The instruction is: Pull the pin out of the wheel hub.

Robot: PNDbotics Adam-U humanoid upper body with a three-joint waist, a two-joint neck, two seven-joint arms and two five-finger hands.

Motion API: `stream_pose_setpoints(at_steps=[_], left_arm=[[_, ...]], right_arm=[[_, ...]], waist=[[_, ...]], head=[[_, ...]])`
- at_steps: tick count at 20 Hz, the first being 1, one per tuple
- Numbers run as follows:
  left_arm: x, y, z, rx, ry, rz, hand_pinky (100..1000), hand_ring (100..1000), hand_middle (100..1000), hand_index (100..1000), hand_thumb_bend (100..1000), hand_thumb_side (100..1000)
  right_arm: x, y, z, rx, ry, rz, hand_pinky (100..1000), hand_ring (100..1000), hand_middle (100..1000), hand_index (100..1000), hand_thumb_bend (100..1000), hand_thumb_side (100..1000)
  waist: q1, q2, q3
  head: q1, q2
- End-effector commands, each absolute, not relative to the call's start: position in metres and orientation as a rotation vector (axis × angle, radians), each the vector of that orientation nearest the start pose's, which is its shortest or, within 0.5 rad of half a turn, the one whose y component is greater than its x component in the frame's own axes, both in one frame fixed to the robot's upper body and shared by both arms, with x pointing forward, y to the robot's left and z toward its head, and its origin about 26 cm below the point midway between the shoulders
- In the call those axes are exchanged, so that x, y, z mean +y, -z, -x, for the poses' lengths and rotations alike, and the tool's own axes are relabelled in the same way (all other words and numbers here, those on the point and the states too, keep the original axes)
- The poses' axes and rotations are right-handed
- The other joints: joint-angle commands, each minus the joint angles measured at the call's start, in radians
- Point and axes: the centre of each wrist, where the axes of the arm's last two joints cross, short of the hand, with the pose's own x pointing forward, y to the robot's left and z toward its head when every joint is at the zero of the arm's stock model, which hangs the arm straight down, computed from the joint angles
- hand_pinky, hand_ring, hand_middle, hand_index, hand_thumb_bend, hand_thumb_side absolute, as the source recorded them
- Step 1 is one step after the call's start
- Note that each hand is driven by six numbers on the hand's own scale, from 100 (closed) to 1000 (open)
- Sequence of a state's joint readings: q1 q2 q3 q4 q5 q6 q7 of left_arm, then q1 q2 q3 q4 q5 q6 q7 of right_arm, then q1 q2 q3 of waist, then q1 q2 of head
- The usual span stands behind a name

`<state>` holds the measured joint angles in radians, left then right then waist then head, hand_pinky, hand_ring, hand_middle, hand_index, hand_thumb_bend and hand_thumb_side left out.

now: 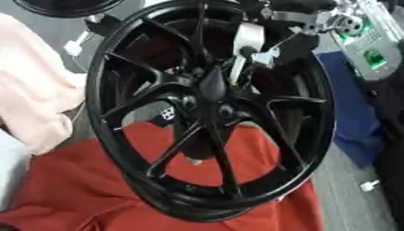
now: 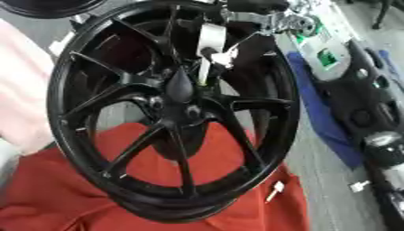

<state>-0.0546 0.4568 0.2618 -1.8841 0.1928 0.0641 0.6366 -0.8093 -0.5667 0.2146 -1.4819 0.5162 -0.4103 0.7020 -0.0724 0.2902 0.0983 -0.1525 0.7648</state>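
Our right hand [image 1: 264, 34] reaches the hub [image 1: 211, 88]; we cannot tell its grip, so the pin may slip.

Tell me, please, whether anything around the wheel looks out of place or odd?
One thing: a small white piece lies loose on the red cloth by the black wheel's lower right rim, and another white bit sits on the grey floor further right. I cannot tell what either is. The wheel itself looks undamaged.
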Motion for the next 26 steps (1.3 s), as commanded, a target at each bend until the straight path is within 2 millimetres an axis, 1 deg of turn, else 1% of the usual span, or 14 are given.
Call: stream_pose_setpoints(at_steps=[1,3,5,7,9,10,13,14,15,16,22,23,24,26], left_arm=[[0.3798,-0.1588,-0.2701,-1.952,-0.491,-0.786,678,572,552,776,256,652],[0.3797,-0.1588,-0.2701,-1.952,-0.493,-0.786,679,571,552,776,256,652],[0.3794,-0.1589,-0.2702,-1.953,-0.493,-0.784,679,572,552,776,255,652],[0.3792,-0.1586,-0.2703,-1.952,-0.493,-0.782,680,572,552,776,254,652],[0.3793,-0.1586,-0.2703,-1.952,-0.494,-0.781,680,572,553,776,252,651],[0.3793,-0.1587,-0.2703,-1.953,-0.495,-0.781,681,572,553,776,253,651],[0.3792,-0.1590,-0.2704,-1.954,-0.496,-0.779,681,572,553,776,252,650],[0.3792,-0.1590,-0.2705,-1.954,-0.497,-0.779,681,572,553,775,252,651],[0.3792,-0.1589,-0.2705,-1.953,-0.497,-0.778,681,572,553,775,252,651],[0.3792,-0.1590,-0.2706,-1.954,-0.497,-0.777,681,572,553,775,252,651],[0.3790,-0.1591,-0.2708,-1.954,-0.496,-0.776,683,572,553,772,251,652],[0.3790,-0.1591,-0.2708,-1.955,-0.496,-0.776,683,572,553,772,251,652],[0.3789,-0.1593,-0.2709,-1.955,-0.497,-0.775,683,572,553,770,251,652],[0.3787,-0.1596,-0.2711,-1.957,-0.497,-0.775,683,572,553,767,251,652]], right_arm=[[-0.2584,-0.2743,-0.4068,2.380,2.616,-0.767,802,744,483,828,100,553],[-0.2579,-0.2746,-0.4062,2.402,2.606,-0.758,793,720,470,817,100,527],[-0.2575,-0.2741,-0.4059,2.421,2.603,-0.743,777,667,465,818,100,496],[-0.2575,-0.2732,-0.4058,2.437,2.606,-0.717,750,623,477,825,100,462],[-0.2577,-0.2728,-0.4056,2.459,2.603,-0.683,724,592,528,828,100,432],[-0.2577,-0.2729,-0.4054,2.473,2.598,-0.665,705,574,537,824,100,416],[-0.2575,-0.2742,-0.4045,2.508,2.589,-0.623,696,565,548,823,100,407],[-0.2573,-0.2745,-0.4042,2.516,2.587,-0.615,674,531,566,809,100,358],[-0.2570,-0.2744,-0.4040,2.530,2.581,-0.603,674,531,566,809,100,358],[-0.2570,-0.2743,-0.4038,2.546,2.577,-0.596,676,526,567,801,100,333],[-0.2568,-0.2736,-0.4034,2.596,2.571,-0.581,691,516,506,731,100,297],[-0.2567,-0.2739,-0.4033,2.602,2.568,-0.580,691,516,506,731,100,297],[-0.2564,-0.2743,-0.4031,2.608,2.563,-0.580,690,503,485,701,100,269],[-0.2555,-0.2755,-0.4025,2.623,2.547,-0.581,690,494,471,680,100,247]], waist=[[0.007,-0.010,0.001],[0.007,-0.010,0.002],[0.007,-0.010,0.003],[0.007,-0.010,0.003],[0.008,-0.010,0.004],[0.008,-0.010,0.004],[0.009,-0.010,0.005],[0.009,-0.010,0.005],[0.009,-0.010,0.005],[0.009,-0.009,0.005],[0.008,-0.008,0.007],[0.008,-0.008,0.007],[0.009,-0.008,0.008],[0.010,-0.008,0.010]], head=[[-0.004,0.005],[-0.005,0.005],[-0.006,0.005],[-0.008,0.005],[-0.009,0.005],[-0.009,0.005],[-0.009,0.005],[-0.010,0.005],[-0.011,0.005],[-0.011,0.005],[-0.009,0.005],[-0.009,0.005],[-0.009,0.005],[-0.010,0.005]])
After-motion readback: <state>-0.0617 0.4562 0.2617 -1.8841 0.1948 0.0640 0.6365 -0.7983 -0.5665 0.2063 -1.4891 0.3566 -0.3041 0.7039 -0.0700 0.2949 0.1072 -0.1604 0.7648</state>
